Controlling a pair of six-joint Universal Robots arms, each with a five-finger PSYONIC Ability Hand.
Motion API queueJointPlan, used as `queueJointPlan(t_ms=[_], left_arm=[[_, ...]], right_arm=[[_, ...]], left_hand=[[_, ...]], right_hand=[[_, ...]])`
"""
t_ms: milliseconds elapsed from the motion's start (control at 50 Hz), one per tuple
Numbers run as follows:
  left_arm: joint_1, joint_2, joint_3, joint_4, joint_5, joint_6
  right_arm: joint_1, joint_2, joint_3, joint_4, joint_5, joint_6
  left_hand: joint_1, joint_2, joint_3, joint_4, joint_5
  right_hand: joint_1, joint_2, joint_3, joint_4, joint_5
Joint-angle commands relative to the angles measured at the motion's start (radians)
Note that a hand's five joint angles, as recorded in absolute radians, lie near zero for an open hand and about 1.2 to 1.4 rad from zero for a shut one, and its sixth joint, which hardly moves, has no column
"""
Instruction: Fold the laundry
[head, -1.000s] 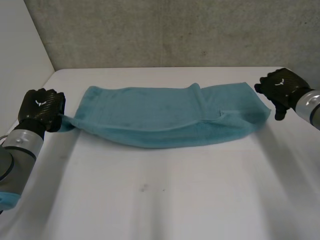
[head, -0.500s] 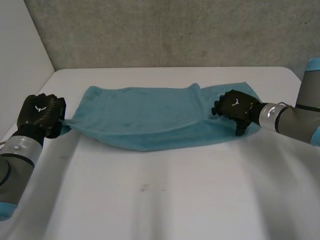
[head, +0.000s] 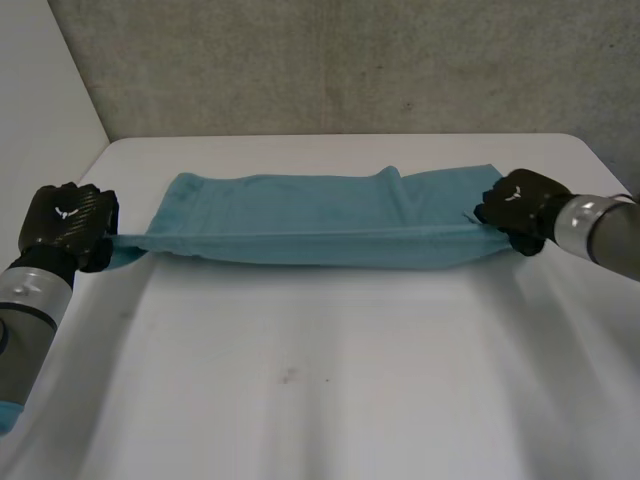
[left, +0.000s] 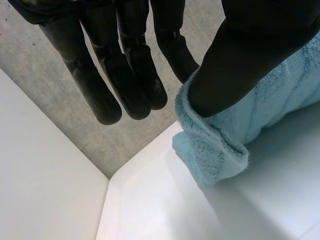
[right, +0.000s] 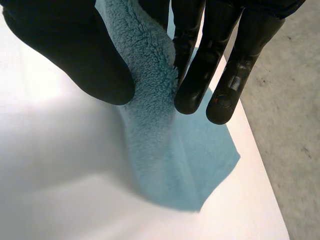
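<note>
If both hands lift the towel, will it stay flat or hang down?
Probably floppy: the towel bunches where the left hand and right hand pinch its ends, so its middle would likely sag. Its fluffy pile should grip, not slip. Held by pinches alone, it seems light.

Left hand (head: 68, 224) pinching, right hand (head: 520, 210) pinching

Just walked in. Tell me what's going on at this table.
The robot is folding a light-blue towel on the white table. Its left hand pinches one end of the towel's near edge and its right hand pinches the other, so that edge runs stretched straight between them. The rest lies on the table behind it.
</note>
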Motion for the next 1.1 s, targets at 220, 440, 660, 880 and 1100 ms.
queueJointPlan(t_ms=[220, 440, 660, 880, 1100], left_arm=[[0.034, 0.181, -0.069, -0.217, 0.035, 0.0], [0.039, 0.238, -0.076, -0.305, 0.064, 0.001], [0.039, 0.158, 0.035, -0.299, 0.064, 0.001], [0.014, -0.056, 0.168, -0.227, 0.061, 0.007], [-0.127, -0.175, 0.813, -0.191, -0.054, 0.021]], right_arm=[[-0.164, -0.494, 0.746, -0.019, 0.117, 0.076], [-0.167, -0.583, 0.725, -0.01, 0.1, 0.087], [-0.153, -0.462, 0.64, -0.16, 0.106, 0.125], [-0.051, -0.211, 0.434, -0.194, 0.144, 0.125], [0.144, -0.085, -0.369, -0.401, 0.385, 0.206]], left_hand=[[0.248, 0.193, 0.2, 0.197, 0.264], [0.248, 0.193, 0.2, 0.197, 0.264], [0.248, 0.193, 0.2, 0.197, 0.264], [0.248, 0.193, 0.2, 0.197, 0.264], [0.248, 0.193, 0.2, 0.197, 0.264]], right_hand=[[0.425, 0.223, 0.217, 0.207, 0.242], [0.425, 0.223, 0.217, 0.207, 0.242], [0.425, 0.223, 0.217, 0.207, 0.242], [0.425, 0.223, 0.217, 0.207, 0.242], [0.425, 0.223, 0.217, 0.207, 0.242]])
